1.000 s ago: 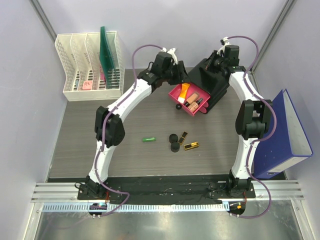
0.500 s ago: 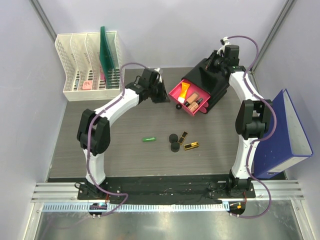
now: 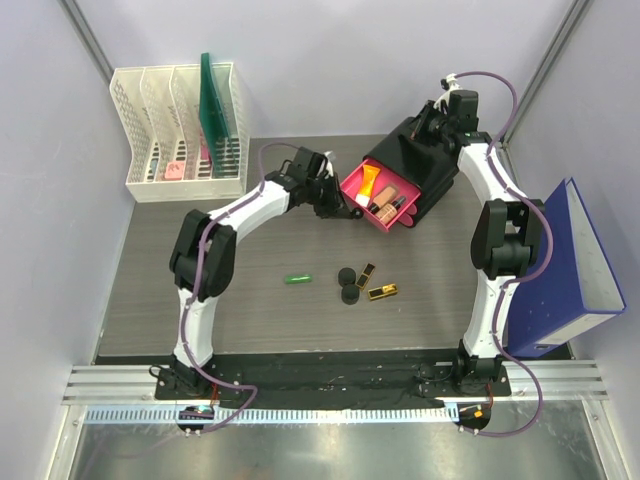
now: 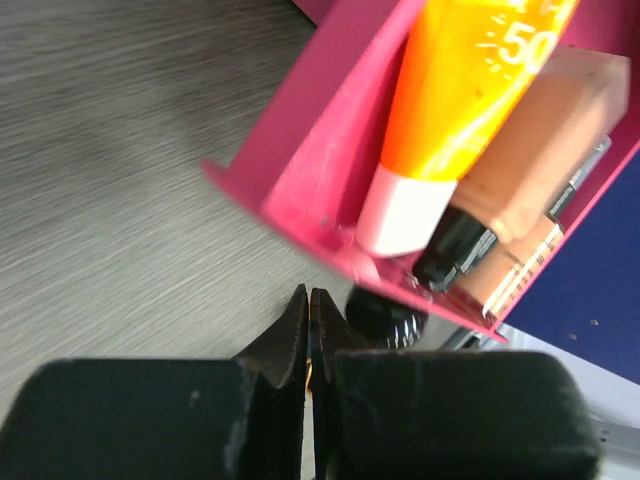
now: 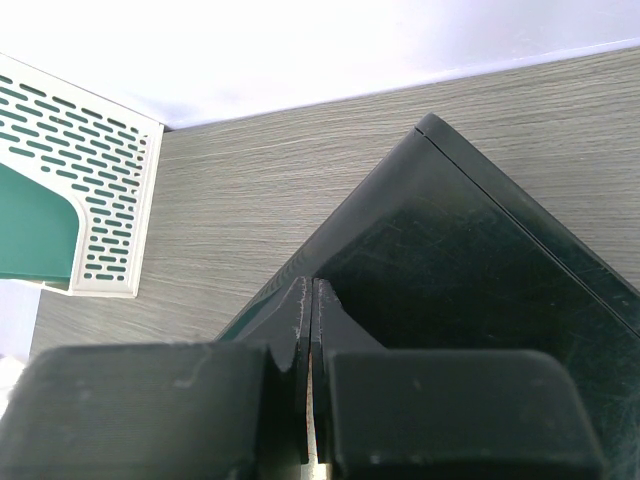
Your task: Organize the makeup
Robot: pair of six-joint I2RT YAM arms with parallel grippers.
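Overhead view of a dark surface [image 3: 270,240] with two white arms. At upper centre, left tool [image 3: 340,204] shut tight with nothing between the fingers, just beside the near corner of an open pink drawer [image 3: 350,186]. In the left wrist close-up, fingers pressed together, pointing toward a black knob [image 4: 385,315] under the drawer's front.

Inside the drawer, orange tube [image 3: 368,181] with its white cap toward the knob, lying against two beige bottles [image 3: 386,198] with dark caps. Drawer standing out from a black box [image 3: 412,158], upper right of centre. Right tool [image 3: 428,128] over the box's top, fingers closed on nothing; contact with the box impossible to tell.

Lower centre of the frame, loose on the surface: green tube [image 3: 297,278] at left, well apart from the drawer. To its right, two black compacts [image 3: 346,276], one just below the other. Beside them, two gold-black sticks [image 3: 367,272], apart from each other.

Upper left: white rack [image 3: 150,110] holding a green board [image 3: 214,100] and a small pink block [image 3: 174,171]. Right edge: blue binder [image 3: 570,260], tilted.
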